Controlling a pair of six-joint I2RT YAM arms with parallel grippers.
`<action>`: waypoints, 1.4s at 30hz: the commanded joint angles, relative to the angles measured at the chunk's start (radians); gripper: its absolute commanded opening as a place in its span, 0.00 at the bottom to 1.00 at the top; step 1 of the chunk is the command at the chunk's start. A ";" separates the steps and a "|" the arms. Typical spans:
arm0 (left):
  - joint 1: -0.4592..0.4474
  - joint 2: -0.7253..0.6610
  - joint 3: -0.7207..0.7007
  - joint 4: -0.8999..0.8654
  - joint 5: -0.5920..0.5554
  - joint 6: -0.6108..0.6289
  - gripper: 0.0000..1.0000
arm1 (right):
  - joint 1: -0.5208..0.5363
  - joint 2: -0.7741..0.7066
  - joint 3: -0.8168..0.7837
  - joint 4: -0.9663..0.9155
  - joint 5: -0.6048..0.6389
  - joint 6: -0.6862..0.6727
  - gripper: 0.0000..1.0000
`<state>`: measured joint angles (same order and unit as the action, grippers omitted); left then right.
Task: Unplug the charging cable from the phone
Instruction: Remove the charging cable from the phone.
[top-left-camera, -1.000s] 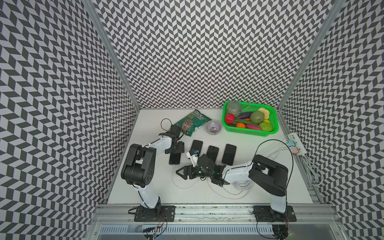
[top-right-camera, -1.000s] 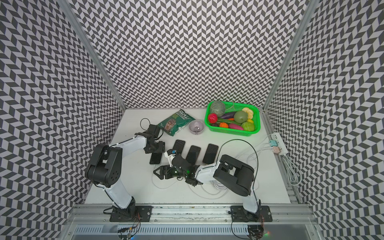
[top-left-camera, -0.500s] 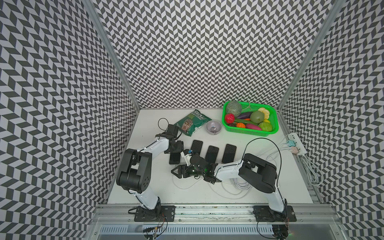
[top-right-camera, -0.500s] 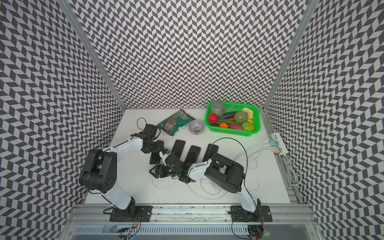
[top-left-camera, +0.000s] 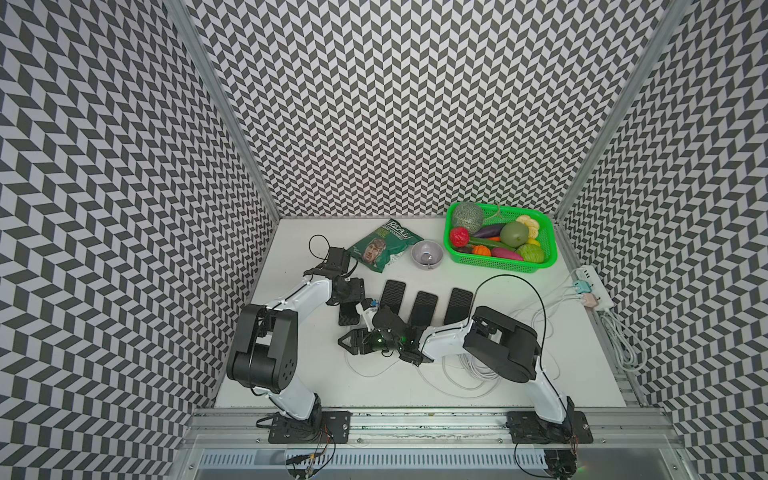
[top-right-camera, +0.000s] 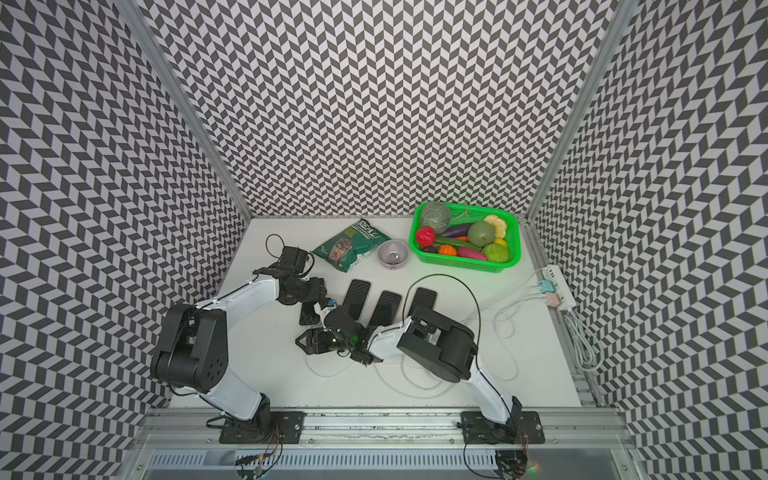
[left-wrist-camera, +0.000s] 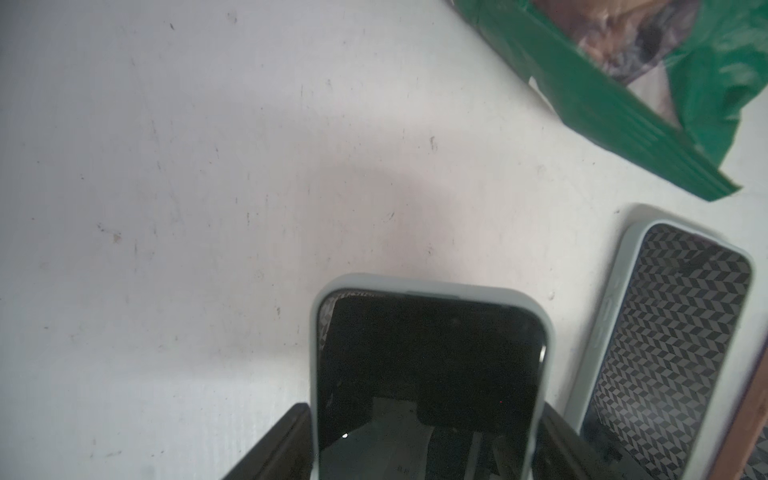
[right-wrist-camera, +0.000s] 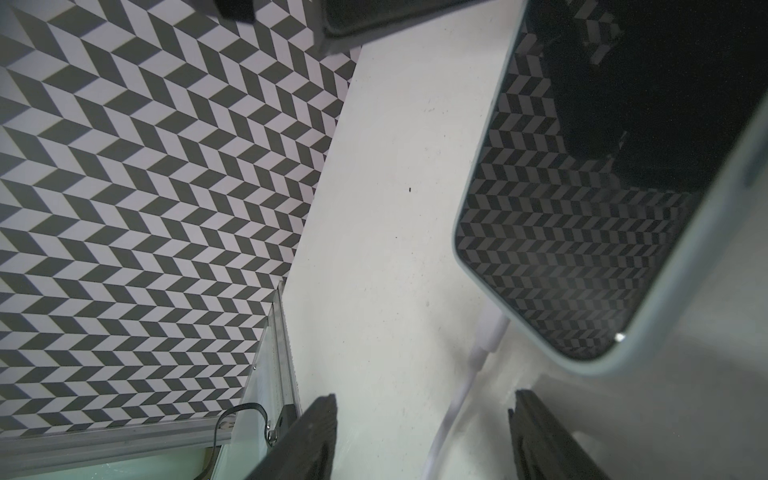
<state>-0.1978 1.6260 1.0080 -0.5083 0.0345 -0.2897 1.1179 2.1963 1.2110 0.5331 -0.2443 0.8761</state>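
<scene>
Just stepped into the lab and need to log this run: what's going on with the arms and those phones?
The left gripper has its jaws on either side of the leftmost phone, holding it raised off the white table. The right gripper is open, its fingers straddling the white charging cable, which is still plugged into that phone. Three other phones lie alongside, untouched.
</scene>
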 joint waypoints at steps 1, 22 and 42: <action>0.010 -0.057 -0.006 0.050 0.037 -0.009 0.00 | 0.006 0.040 0.010 0.006 -0.002 0.018 0.65; 0.029 -0.069 -0.017 0.076 0.064 -0.021 0.00 | 0.000 0.080 0.022 0.034 -0.020 0.052 0.28; 0.070 -0.088 -0.049 0.188 0.104 -0.063 0.00 | 0.006 0.066 -0.030 0.105 -0.053 0.070 0.04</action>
<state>-0.1398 1.5772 0.9573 -0.4175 0.1215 -0.3355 1.1156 2.2574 1.2041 0.6113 -0.2699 0.9504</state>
